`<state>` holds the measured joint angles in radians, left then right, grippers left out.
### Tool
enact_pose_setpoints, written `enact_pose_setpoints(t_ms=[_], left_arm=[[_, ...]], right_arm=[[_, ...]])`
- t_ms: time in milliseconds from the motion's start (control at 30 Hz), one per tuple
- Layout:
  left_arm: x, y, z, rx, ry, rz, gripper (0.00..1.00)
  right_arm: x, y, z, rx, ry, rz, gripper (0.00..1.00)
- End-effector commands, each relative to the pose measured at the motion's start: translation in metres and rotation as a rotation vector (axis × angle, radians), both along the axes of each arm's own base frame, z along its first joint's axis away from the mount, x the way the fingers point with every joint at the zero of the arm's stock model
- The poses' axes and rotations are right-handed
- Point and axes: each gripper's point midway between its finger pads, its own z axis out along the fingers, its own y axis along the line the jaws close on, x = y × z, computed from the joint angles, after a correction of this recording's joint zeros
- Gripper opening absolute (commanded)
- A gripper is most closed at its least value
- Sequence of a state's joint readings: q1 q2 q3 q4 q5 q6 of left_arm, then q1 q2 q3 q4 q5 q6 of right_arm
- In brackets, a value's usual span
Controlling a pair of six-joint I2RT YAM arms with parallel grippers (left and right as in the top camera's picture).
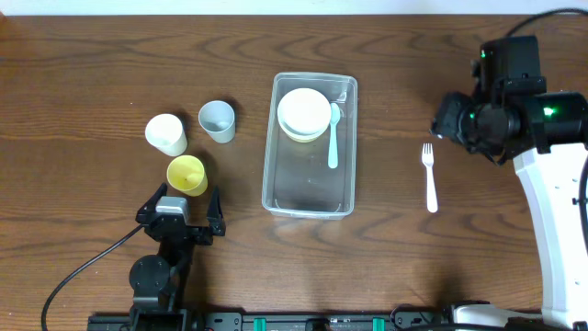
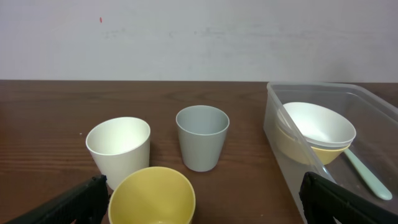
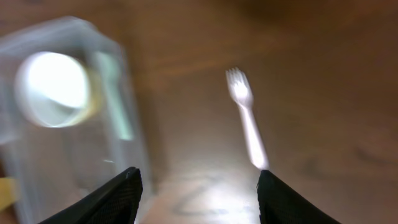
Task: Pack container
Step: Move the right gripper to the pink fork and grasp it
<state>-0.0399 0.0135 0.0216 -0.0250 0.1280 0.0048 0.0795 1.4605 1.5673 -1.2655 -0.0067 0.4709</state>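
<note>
Container [image 1: 310,188] — one, clear, stood at the centre of the table [image 1: 92,55], the near half of its floor bare. At its far end lay two nested bowls [image 1: 303,110], white over yellow, and one spoon [image 1: 333,138] beside them. Left of it stood three cups — white cup [image 1: 166,134], grey cup [image 1: 217,121], yellow cup [image 1: 186,173]. To its right, one fork [image 1: 429,176] lay on open wood. Left gripper [image 1: 186,200] was spread wide just in front of the yellow cup; right gripper [image 3: 198,186] was spread, holding nothing.
</note>
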Motion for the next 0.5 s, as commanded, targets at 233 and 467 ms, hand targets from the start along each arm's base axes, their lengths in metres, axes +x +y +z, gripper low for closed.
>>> enact_pose_setpoints(t_ms=[233,467], left_arm=[[-0.001,-0.002,-0.017,0.013,0.049,-0.016,0.98],[-0.001,-0.002,-0.016,0.013,0.048,-0.016,0.98]], right_arm=[[-0.012,-0.02,-0.094,-0.05,0.134,0.007,0.63],[-0.012,-0.017,-0.153,-0.082,0.103,0.104,0.63]])
